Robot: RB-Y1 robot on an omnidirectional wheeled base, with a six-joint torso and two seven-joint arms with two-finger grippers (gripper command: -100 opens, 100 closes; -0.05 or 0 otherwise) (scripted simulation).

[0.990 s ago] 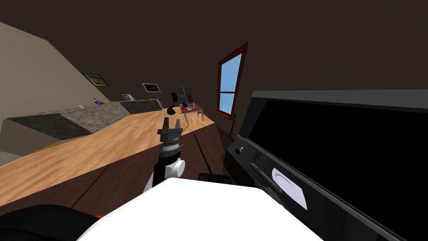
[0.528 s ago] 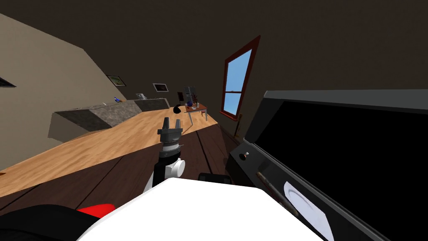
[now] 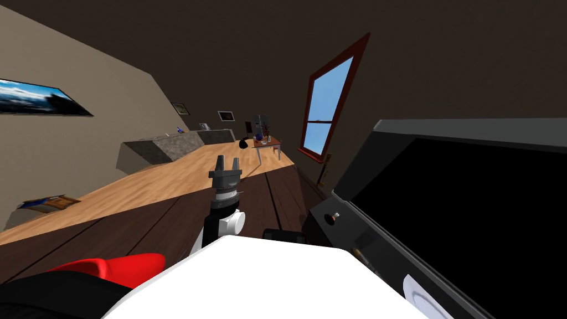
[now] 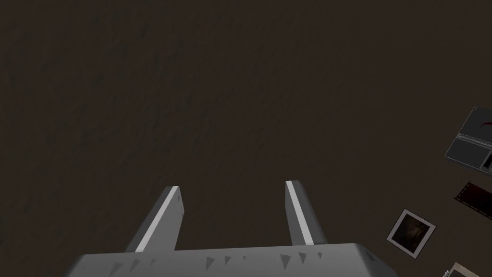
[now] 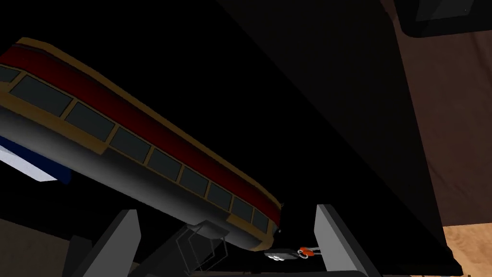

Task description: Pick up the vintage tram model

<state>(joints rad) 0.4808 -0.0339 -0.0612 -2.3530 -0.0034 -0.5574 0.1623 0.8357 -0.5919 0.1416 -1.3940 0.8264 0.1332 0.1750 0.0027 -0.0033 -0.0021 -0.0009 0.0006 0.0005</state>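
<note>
Black stand (image 3: 346,230), bearing white plate (image 3: 423,296), small dark knob (image 3: 332,217), red-and-yellow tram model (image 5: 144,144)

The floor (image 3: 160,185) is wood, pale grained boards beside dark planks. The counter (image 3: 166,147) looks like rough speckled stone. The tram (image 5: 144,158) has a smooth grey body, perhaps metal, with soft sheen.

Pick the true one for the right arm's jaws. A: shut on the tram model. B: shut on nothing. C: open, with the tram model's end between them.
C: in the right wrist view the jaws of the right gripper stand wide apart, and the end of the tram model sits between them, unclamped.
</note>
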